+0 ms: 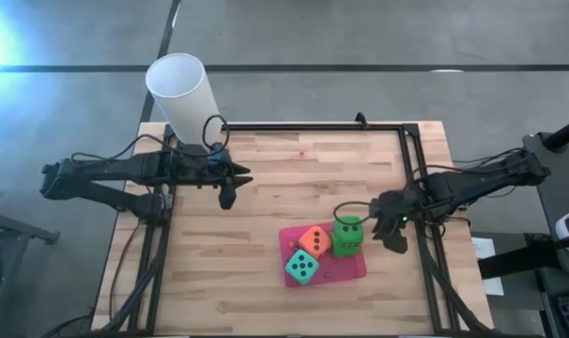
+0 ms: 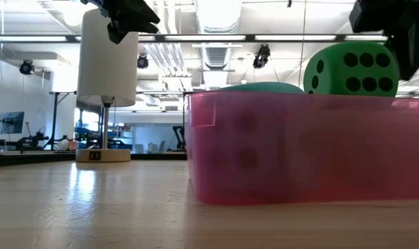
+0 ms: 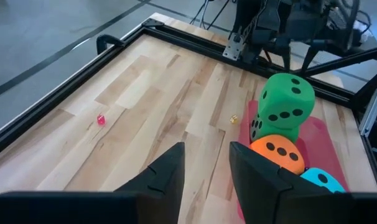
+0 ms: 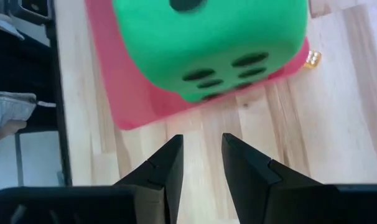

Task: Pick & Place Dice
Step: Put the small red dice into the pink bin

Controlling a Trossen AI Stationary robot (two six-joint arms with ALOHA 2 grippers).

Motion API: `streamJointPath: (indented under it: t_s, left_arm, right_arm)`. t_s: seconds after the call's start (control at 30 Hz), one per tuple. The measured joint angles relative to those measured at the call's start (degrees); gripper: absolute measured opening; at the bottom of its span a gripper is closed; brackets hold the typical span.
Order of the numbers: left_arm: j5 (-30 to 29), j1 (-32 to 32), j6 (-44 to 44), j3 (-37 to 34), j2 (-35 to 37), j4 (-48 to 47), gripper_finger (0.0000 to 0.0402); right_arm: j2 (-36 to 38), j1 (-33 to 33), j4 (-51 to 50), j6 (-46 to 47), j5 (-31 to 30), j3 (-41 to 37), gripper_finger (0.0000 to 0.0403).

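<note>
Three of the dice lie in the pink bin (image 1: 352, 270): the orange die (image 1: 314, 241), the teal die (image 1: 301, 268), and a green die (image 1: 348, 237) stacked on another green one. The right gripper (image 1: 392, 237) hovers just right of the stack, its fingers slightly apart and empty, so placing looks finished. It likely needs only to lift clear, while the left gripper (image 1: 227, 191) waits far left, also slightly parted.

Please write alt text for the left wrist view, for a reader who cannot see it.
A green foam die with dark pips sits stacked on a second green die, beside an orange die and a teal die in a pink bin on a wooden table. The left gripper hovers nearby, fingers slightly apart, holding nothing.
</note>
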State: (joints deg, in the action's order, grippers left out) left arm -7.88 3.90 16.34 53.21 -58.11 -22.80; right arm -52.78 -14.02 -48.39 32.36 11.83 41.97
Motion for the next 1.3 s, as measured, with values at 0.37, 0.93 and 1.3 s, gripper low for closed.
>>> streamJointPath:
  t_s: [0.37, 0.93, 1.3]
  left_arm:
    - [-0.02, 0.0, 0.0, 0.0, 0.0, 0.06, 0.0126]
    - [-0.04, -0.01, 0.15, 0.0, 0.02, 0.32, 0.0127]
    - [-0.04, -0.01, 0.2, 0.0, 0.02, 0.69, 0.0131]
  right_arm:
    - [0.29, 0.02, -9.2, -0.21, -9.58, 10.53, 0.01]
    - [-2.57, 4.66, -1.13, -5.4, -37.37, 17.57, 0.01]
    - [-8.81, 18.18, 24.64, -12.22, -23.71, 10.86, 0.01]
